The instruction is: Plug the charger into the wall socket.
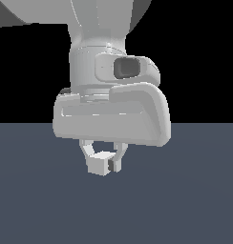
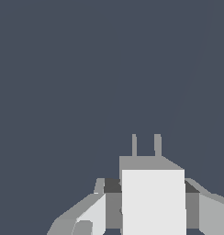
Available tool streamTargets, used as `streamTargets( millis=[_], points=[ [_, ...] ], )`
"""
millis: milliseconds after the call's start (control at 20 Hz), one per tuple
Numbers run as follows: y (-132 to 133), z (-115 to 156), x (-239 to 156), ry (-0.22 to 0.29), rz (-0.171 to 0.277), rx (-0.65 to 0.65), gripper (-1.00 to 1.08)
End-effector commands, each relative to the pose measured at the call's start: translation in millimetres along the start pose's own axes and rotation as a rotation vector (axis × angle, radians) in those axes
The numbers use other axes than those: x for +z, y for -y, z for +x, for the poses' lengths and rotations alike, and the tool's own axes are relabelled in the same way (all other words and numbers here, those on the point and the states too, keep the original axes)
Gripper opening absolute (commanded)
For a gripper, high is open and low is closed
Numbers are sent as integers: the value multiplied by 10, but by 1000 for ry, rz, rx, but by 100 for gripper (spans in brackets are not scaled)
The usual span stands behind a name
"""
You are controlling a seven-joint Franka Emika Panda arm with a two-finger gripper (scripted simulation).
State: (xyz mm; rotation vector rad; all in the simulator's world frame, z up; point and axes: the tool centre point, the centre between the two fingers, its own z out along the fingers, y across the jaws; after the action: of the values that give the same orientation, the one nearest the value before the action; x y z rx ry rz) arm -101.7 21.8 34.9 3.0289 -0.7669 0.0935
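A: How many things are being seen?

B: One charger (image 1: pixel 100 165) is being seen, and one gripper (image 1: pixel 103 159). Two short grey prongs (image 2: pixel 145 145) are being counted on the charger in the wrist view. They are sticking out of one end of the block, side by side, and they are being pointed away from the camera. One dark grey floor (image 1: pixel 195 190) is being shown under everything. The wall socket is not being seen in either view.

A: How is the gripper being held?

B: It is being kept closed on the charger. Two fingers (image 1: pixel 87 148) are being counted, one on each side of the small off-white block. The block is being squeezed between them, so the fingers are only as far apart as the block is wide. Both fingers are being touched by the block.

A: Where is the charger being kept?

B: It is being held up in the gripper, under the big grey wrist (image 1: pixel 111 114) of the arm. In the exterior view it is being shown low in the middle, in front of the floor. Whether it is being held above the floor cannot be told.
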Motion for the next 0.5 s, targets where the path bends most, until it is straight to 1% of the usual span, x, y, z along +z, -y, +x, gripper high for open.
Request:
streamTargets(
  millis=[0, 450],
  points=[
    [-54, 57, -46, -1, 3, -57, -100],
    [-210, 278, -198, -2, 15, -252, -100]
  ],
)
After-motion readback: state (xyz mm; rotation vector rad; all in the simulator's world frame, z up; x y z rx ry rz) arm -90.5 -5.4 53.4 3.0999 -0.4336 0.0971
